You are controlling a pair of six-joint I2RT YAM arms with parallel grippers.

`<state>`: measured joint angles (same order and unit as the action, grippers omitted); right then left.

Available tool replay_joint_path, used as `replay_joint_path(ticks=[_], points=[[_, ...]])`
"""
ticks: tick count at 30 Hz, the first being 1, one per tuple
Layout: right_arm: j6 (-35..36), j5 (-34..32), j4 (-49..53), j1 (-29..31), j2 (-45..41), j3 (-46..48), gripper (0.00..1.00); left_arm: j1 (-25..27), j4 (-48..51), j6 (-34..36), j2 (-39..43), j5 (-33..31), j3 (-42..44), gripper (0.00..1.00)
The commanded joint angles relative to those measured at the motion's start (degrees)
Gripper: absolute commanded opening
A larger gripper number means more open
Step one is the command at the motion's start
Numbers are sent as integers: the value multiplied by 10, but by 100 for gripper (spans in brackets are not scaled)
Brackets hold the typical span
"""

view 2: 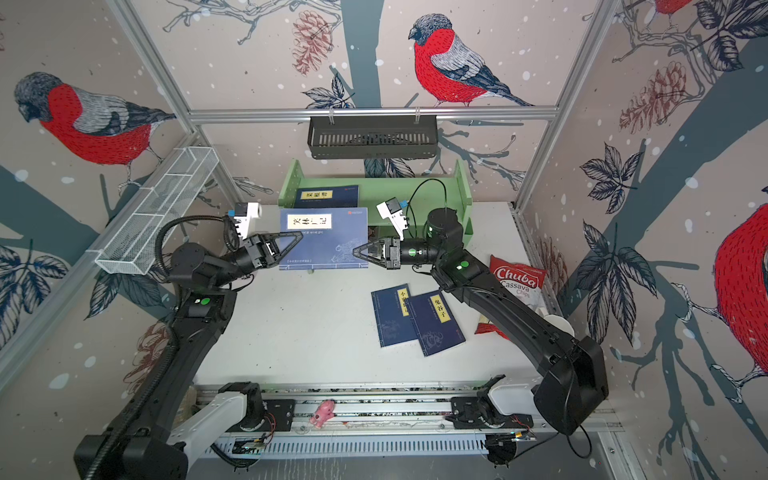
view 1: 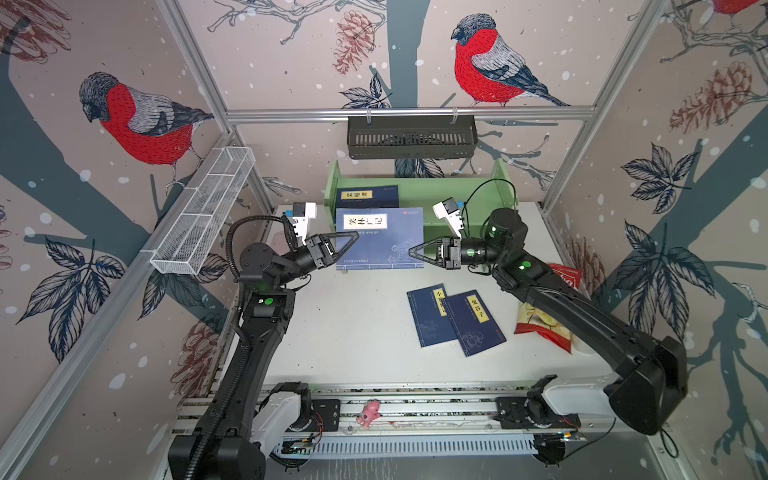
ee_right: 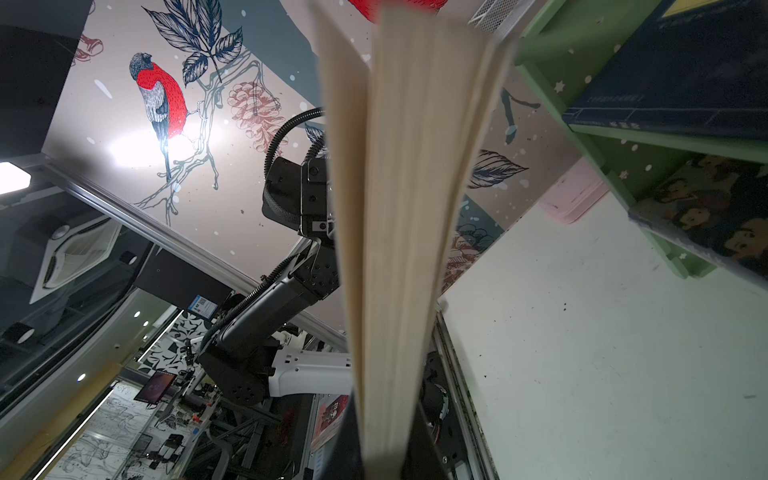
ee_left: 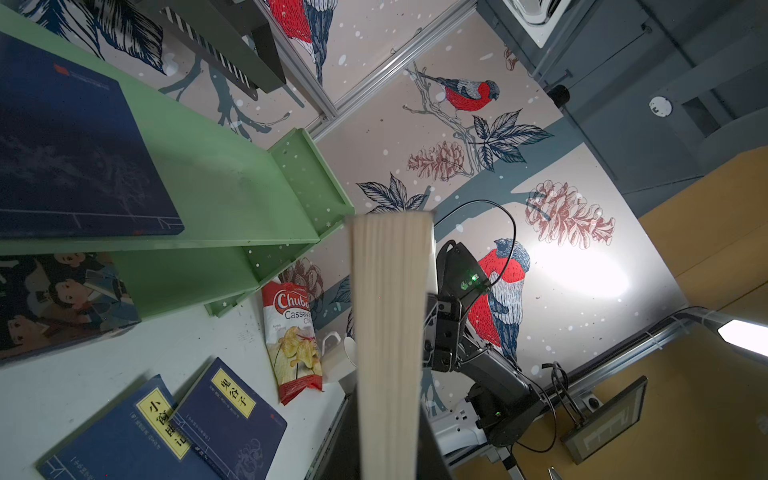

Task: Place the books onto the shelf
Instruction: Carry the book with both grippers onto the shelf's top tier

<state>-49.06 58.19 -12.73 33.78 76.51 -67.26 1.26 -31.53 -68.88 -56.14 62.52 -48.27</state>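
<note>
Two arms share one blue book [view 1: 380, 245], held cover-up and clear of the white worktop [view 1: 353, 332], just in front of the light green shelf [view 1: 453, 191]. We see the left gripper [view 1: 353, 237] pinched onto the book's left edge and the right gripper [view 1: 413, 251] pinched onto its right edge, both clamped narrow on it. In both wrist views its cream page edges [ee_left: 388, 332] run straight out from between the jaws. The shelf lies directly beyond the book, on the side away from the arm bases. Judging by the title label, which reads sideways, the book's long axis runs from gripper to gripper, roughly parallel to the shelf's front. We judge neither arm the nearer one, since each holds an end, so a push toward the shelf would need both to go forward together and level. The upper tier already carries a navy book [view 1: 368, 196] lying flat near its left end, with bare green board to the right of it. The lower tier holds a cartoon-covered book [ee_left: 62, 299], seen only in the wrist views. Two more remain on the worktop near the right arm: a navy paperback [view 1: 428, 320] partly covered by a second paperback [view 1: 478, 326]. A red crisp bag [view 2: 517, 280] lies just beyond them at the worktop's right edge.
</note>
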Motion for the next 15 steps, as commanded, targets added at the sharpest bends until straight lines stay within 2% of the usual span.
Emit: replay_joint_path(ticks=[1, 3, 5, 10, 15], points=[[8, 0, -20, -16, 5, -20, 0, -9, 6, 30, 2, -34, -9, 48], [11, 4, -11, -23, 10, -32, 1, -12, 44, 51, 3, -44, -18, 63], [19, 11, 2, -33, 17, -46, 0, -17, 119, 99, 6, -66, -37, 71], [29, 24, 28, -56, 43, -79, 0, -28, 239, 182, 6, -117, -71, 74], [68, 28, 105, -83, 87, -133, 0, -34, 282, 205, 8, -136, -86, 73]])
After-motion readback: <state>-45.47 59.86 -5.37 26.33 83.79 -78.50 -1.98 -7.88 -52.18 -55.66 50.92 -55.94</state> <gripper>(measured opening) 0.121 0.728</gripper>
